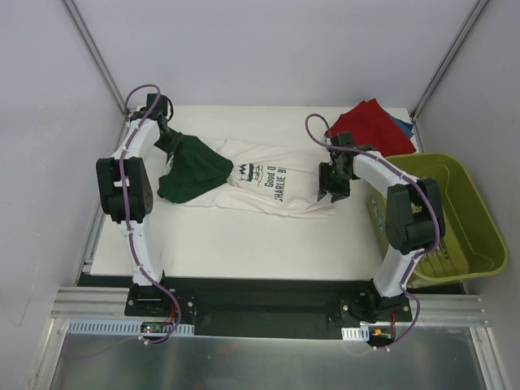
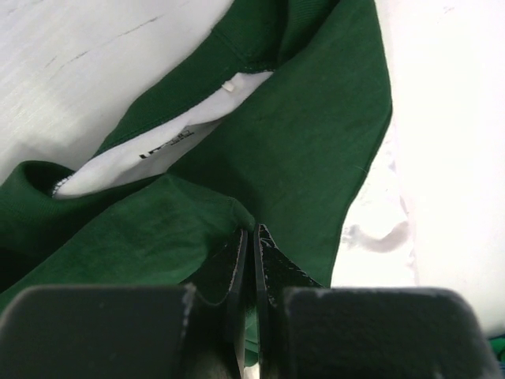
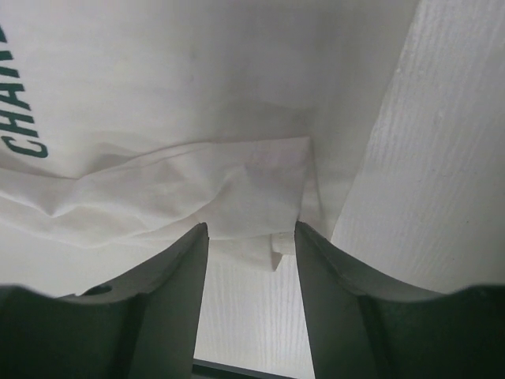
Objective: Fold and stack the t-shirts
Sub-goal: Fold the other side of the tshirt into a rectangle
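Note:
A cream-white t-shirt [image 1: 272,183] with dark green chest lettering lies crumpled across the middle of the table. Its dark green sleeve [image 1: 191,172] is bunched at the left. My left gripper [image 1: 172,146] is shut on that green cloth [image 2: 300,142], which is pinched between the closed tips [image 2: 252,234]. My right gripper [image 1: 331,193] hovers at the shirt's right hem, open. In the right wrist view the hem corner [image 3: 260,201] lies just at the parted fingertips [image 3: 251,230], not clamped. A folded red t-shirt [image 1: 370,126] lies on a teal-blue one [image 1: 404,125] at the back right.
An olive-green plastic basket [image 1: 455,219] stands on the table's right end, close behind my right arm. The white table surface [image 3: 426,174] shows beside the hem. Grey walls enclose the back and sides.

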Robot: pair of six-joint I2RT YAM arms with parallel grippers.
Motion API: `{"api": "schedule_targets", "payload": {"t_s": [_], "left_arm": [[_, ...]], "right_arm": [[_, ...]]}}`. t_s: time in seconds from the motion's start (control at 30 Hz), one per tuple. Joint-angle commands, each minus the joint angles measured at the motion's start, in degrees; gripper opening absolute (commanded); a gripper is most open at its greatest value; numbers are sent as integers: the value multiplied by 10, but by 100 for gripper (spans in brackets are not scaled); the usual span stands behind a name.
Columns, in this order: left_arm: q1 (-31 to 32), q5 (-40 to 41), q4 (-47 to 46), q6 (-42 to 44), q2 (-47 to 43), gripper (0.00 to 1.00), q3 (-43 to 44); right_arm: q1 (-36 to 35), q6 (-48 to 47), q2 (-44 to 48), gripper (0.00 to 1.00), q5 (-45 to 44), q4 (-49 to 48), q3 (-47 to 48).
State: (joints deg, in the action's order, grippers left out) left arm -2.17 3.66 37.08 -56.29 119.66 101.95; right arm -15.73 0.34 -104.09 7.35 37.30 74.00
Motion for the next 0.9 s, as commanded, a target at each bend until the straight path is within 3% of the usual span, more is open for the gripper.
{"api": "schedule_targets", "payload": {"t_s": [0.0,0.2,0.3,0.43,0.6,0.87], "left_arm": [[-8,8,4,11,-43,0,-10],[-10,6,4,11,-43,0,-11],[-11,1,3,13,-45,0,-11],[-16,-6,4,13,-63,0,-21],[-22,-15,4,12,-146,0,-90],[-24,-9,4,-21,-409,0,-366]], "right_arm": [[-2,20,-5,52,-51,22,12],[-1,19,-28,49,-24,14,30],[-1,18,-27,33,6,2,33],[-1,23,-11,1,13,-7,21],[-3,27,53,1,-8,22,-10],[-41,42,208,1,-28,53,-151]]}}
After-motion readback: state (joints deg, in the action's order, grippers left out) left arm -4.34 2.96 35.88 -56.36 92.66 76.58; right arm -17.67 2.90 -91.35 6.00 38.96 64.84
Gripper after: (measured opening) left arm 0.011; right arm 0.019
